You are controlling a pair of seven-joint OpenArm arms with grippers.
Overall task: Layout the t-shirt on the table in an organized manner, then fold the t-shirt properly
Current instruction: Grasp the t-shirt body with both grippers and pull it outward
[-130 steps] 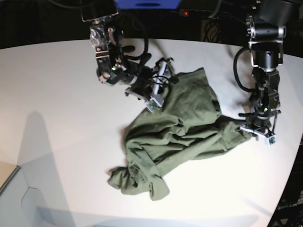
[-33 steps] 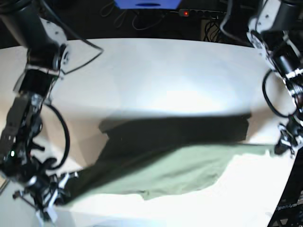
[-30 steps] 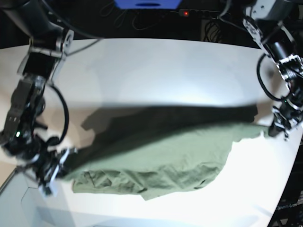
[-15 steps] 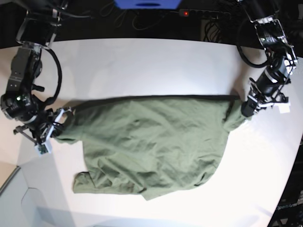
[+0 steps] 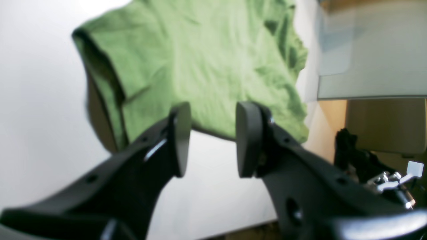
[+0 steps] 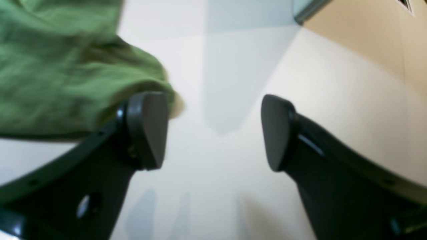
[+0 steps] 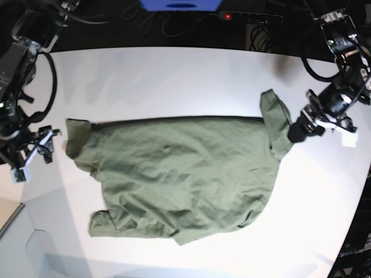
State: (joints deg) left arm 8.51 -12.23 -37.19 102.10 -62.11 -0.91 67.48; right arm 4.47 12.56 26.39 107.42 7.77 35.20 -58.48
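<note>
The olive-green t-shirt (image 7: 185,174) lies spread on the white table (image 7: 174,81), its straight edge toward the back and its near edge still rumpled. In the base view my left gripper (image 7: 299,131) hovers just off the shirt's right end. The left wrist view shows this gripper (image 5: 210,140) open and holding nothing, with the t-shirt (image 5: 200,60) beyond the fingertips. My right gripper (image 7: 33,153) is just off the shirt's left end. It stands wide open (image 6: 211,131) in its own wrist view, where the t-shirt (image 6: 50,66) lies beside the left finger (image 6: 146,130).
A power strip with a red light (image 7: 227,16) and cables lie behind the table's far edge. The table's curved edge runs down the right side near the left arm. A pale grey panel (image 7: 23,249) sits at the near left corner.
Both grippers have opened and let go of the shirt's ends. The shirt has settled flat on the table, and both arms have drawn slightly outward from it.
</note>
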